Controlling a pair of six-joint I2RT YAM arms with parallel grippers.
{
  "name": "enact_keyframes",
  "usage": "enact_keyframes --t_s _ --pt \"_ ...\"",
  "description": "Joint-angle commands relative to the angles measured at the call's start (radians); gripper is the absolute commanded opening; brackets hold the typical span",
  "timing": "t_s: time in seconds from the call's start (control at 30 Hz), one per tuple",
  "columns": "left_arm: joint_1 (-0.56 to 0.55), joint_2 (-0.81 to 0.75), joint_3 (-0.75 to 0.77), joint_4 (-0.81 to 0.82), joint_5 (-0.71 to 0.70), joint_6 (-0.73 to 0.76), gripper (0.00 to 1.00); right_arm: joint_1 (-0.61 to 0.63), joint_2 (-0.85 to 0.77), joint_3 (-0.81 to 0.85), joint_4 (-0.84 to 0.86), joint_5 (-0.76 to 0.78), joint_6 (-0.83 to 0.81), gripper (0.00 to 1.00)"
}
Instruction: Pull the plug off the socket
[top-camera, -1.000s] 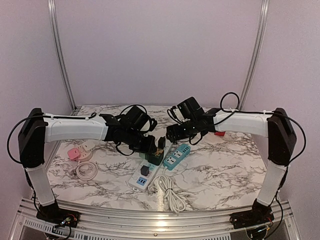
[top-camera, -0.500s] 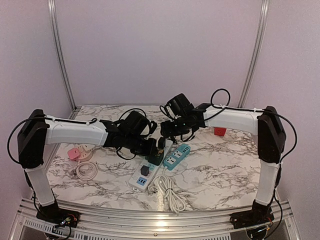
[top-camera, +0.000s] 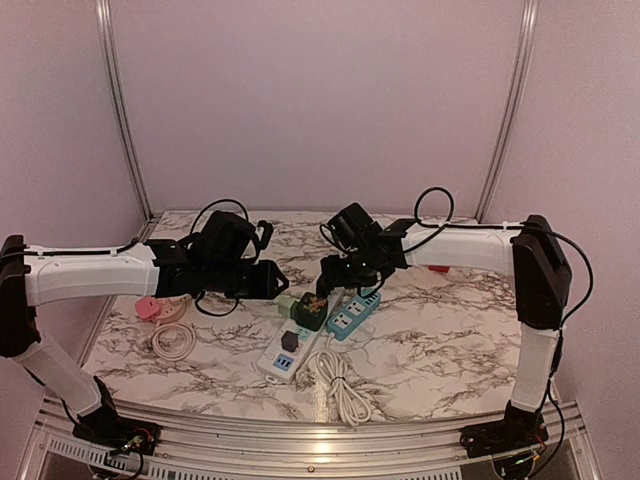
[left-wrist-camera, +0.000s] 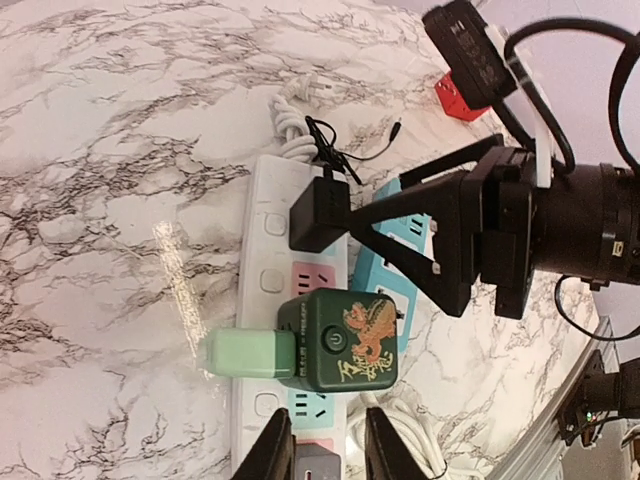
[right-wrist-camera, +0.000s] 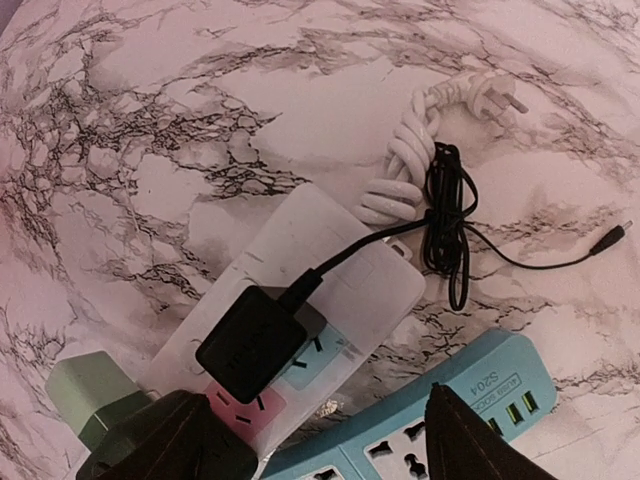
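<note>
Right-wrist view: the black charger plug (right-wrist-camera: 250, 345) sits seated in a socket of the white power strip (right-wrist-camera: 340, 250). The strip's long axis runs diagonally, from the near-left of the table towards the far-right. My right gripper (right-wrist-camera: 310, 400) is spread wide and pinches nothing. The charger lies just ahead of its fingertips, inside the span between them, and I see no contact. The charger's thin black lead (right-wrist-camera: 445, 230) trails off to a loose bundle on the marble.

Left-wrist view: my left gripper (left-wrist-camera: 327, 430) is also parted and holds nothing. It faces the green cube adapter (left-wrist-camera: 345, 340), which occupies the next socket along the same strip. A pale green plug (left-wrist-camera: 245, 353) is pushed into the cube's side. The black charger lies beyond the cube from this arm.

I judge the right arm the nearer one for the charger. The pull should go straight up, square to the strip's face. Nothing pins the strip, so it may lift with the plug.

The teal power strip (right-wrist-camera: 470, 395) lies just beside the white one, and I see nothing plugged into the sockets that show.
</note>
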Motion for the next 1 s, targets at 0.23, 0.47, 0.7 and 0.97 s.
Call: enact_keyframes --t_s 0.23,0.47,0.7,0.97 --pt "0.045 -0.063 -0.317 0.014 -0.027 -0.07 0.18 0.008 -0.077 -0.034 -0.006 0.034 0.032 0.7" --pt "-0.029 0.032 -0.327 0.061 -0.012 -0.107 0.13 0.006 -0.105 -0.051 -0.008 0.047 0.023 0.71" --pt "-0.127 0.153 -0.248 0.069 0.004 -0.143 0.11 -0.01 -0.164 -0.122 0.013 0.046 0.015 0.71" --pt "-0.23 0.337 0.04 0.068 0.08 -0.104 0.11 -0.061 -0.229 -0.205 0.028 0.037 -0.011 0.72"
